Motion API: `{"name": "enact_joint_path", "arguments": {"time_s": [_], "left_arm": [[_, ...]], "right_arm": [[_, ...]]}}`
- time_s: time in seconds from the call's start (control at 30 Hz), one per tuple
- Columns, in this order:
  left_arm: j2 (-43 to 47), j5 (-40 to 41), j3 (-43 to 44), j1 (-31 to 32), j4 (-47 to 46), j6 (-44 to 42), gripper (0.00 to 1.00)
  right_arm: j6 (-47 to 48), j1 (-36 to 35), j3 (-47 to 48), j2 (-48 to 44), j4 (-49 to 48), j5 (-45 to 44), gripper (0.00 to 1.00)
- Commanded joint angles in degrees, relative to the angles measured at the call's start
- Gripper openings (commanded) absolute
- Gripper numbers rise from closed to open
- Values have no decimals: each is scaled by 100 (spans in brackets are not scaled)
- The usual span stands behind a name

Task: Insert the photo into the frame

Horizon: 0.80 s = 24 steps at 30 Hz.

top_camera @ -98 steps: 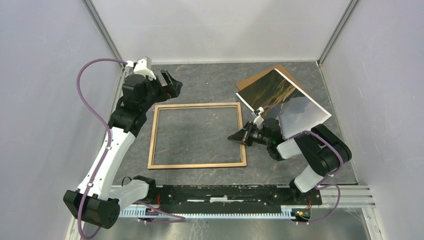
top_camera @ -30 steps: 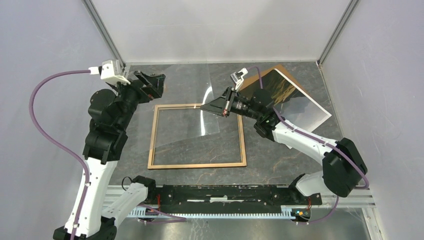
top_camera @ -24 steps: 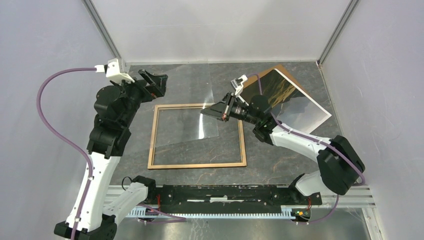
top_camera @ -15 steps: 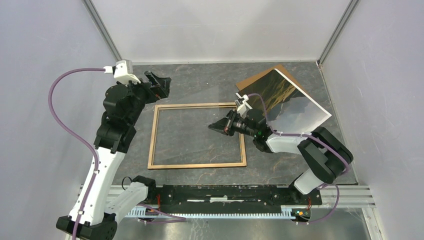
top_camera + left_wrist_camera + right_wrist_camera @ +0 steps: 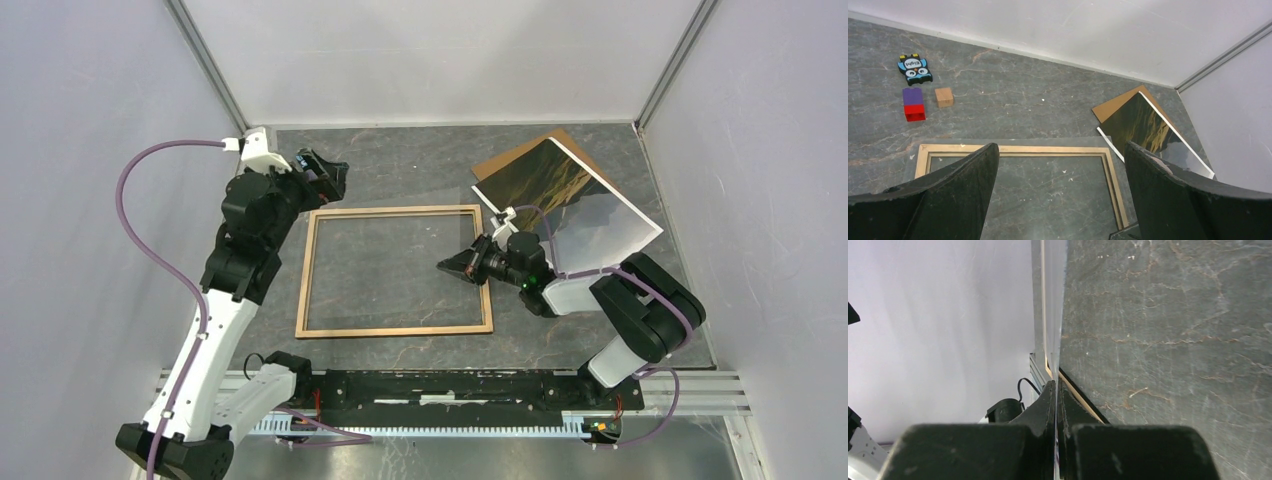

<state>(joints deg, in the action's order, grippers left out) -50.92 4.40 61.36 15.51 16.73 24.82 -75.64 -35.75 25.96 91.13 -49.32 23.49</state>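
The frame (image 5: 395, 211) lies flat mid-table with its light wood back up. My right gripper (image 5: 444, 268) hovers low over the frame's right rail, shut on a thin clear pane (image 5: 1054, 290), which the right wrist view shows edge-on between the jaws (image 5: 1055, 386). The pane reaches left across the frame. At the back right, the photo (image 5: 565, 200) lies picture side up, dark and glossy with a white border. My left gripper (image 5: 328, 176) hangs open above the frame's far left corner, nothing between its fingers (image 5: 948, 200).
A brown cardboard board (image 5: 520, 155) sticks out from under the photo. In the left wrist view an owl-print block (image 5: 914, 69), a purple and red block (image 5: 913, 104) and a small wooden cube (image 5: 944, 97) sit beyond the frame (image 5: 1018, 149). Walls close the table's back and sides.
My right gripper has come down and back toward the near right, bringing the raised, tilted pane down over the frame. The left arm has swung right, closer to the frame's far left corner.
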Motion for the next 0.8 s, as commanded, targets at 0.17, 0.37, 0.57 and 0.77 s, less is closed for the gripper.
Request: {"name": "enact_joint_path", "arguments": {"time_s": [0.17, 0.37, 0.57, 0.77], "left_arm": [[-42, 243, -98, 12, -280, -188, 100], [-91, 249, -115, 5, -286, -196, 100], [-119, 231, -130, 5, -287, -188, 100], [-140, 238, -142, 5, -283, -197, 100]], "right_arm": [[214, 55, -359, -102, -570, 199, 0], [284, 56, -395, -67, -612, 334, 0], [323, 120, -592, -160, -659, 268, 0], [636, 222, -568, -386, -200, 244, 0]]}}
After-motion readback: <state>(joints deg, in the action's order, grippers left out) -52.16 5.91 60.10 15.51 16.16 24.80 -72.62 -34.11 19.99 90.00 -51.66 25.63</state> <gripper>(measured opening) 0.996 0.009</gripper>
